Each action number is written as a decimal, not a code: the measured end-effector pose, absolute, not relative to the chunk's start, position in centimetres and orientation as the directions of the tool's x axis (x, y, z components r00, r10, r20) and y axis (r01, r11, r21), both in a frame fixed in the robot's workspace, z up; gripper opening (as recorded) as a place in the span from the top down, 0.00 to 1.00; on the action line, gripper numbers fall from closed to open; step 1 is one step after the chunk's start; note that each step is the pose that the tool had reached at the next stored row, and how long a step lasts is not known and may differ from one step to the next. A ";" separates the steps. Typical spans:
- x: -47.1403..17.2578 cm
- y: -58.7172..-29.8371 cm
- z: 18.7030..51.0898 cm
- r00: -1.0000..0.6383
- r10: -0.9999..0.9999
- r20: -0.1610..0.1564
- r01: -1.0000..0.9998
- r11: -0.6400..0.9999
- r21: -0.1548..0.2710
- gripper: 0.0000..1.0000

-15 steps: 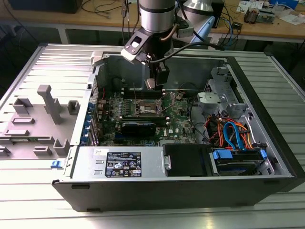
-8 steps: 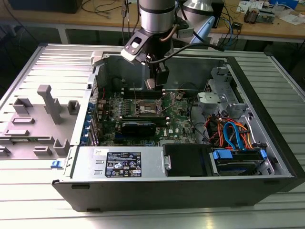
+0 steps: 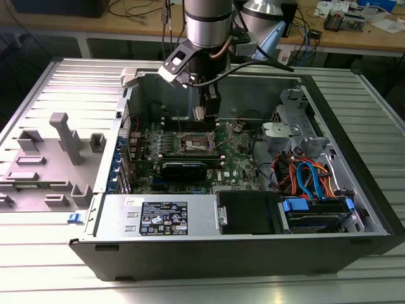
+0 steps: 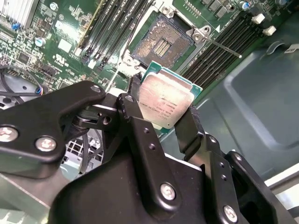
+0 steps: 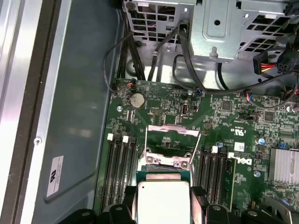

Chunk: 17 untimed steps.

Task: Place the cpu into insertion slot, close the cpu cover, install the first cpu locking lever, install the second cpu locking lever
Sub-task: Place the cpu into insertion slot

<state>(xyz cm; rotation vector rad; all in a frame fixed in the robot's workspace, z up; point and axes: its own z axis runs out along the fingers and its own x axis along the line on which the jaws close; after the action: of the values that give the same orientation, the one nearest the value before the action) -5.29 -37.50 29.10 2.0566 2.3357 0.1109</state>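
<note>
1. Set in a workshop, with wooden benches [image 3: 354,35] and loose cables along the back, behind a ribbed metal table [image 3: 50,278].
2. Lying open on that table, closer to its edge on the exterior view's right: a dark computer case [image 3: 209,256], with the green motherboard [image 3: 234,155] facing up.
3. Resting near the table's edge on the exterior view's left: a grey plastic fixture [image 3: 60,152], right beside the case's left end.
4. Reaching down into the case from above: the gripper [image 3: 201,113], hanging over the far half of the motherboard.
5. Clamped between the black fingers [image 4: 140,130] by two opposite edges: the cpu [image 4: 166,100], dull silver top toward the second wrist camera, edged by a thin green rim.
6. Held clear above the board, not touching the insertion slot [image 4: 162,43]; tan pin field bare and in plain sight just beyond the chip.
7. Swung up and open in the first wrist view: the cpu cover [image 5: 170,129], framing a patch of green board in its window, just beyond the held chip.
8. Angling out from a corner of the socket: a thin metal lever [image 4: 222,47], crossing over the memory slots [image 4: 114,23] that flank the socket on both sides.
9. Sitting nearer the case's front wall: a long black card [image 3: 183,168], a labelled power supply box [image 3: 158,218], and a bundle of orange and blue cables [image 3: 310,177].
</note>
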 end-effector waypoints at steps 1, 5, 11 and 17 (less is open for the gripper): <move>-5.3 -37.5 29.0 -0.126 0.992 0.026 0.990 0.124 0.071 0.46; -5.3 -37.5 29.0 -0.126 0.992 0.026 0.990 0.124 0.071 0.46; -5.3 -37.5 29.0 -0.125 0.992 0.026 0.990 0.123 0.071 0.46; -5.4 -37.3 27.9 -0.103 0.994 0.025 0.992 0.101 0.071 0.46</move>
<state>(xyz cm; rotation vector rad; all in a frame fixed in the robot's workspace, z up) -5.35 -37.30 27.91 2.0834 2.3093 0.1079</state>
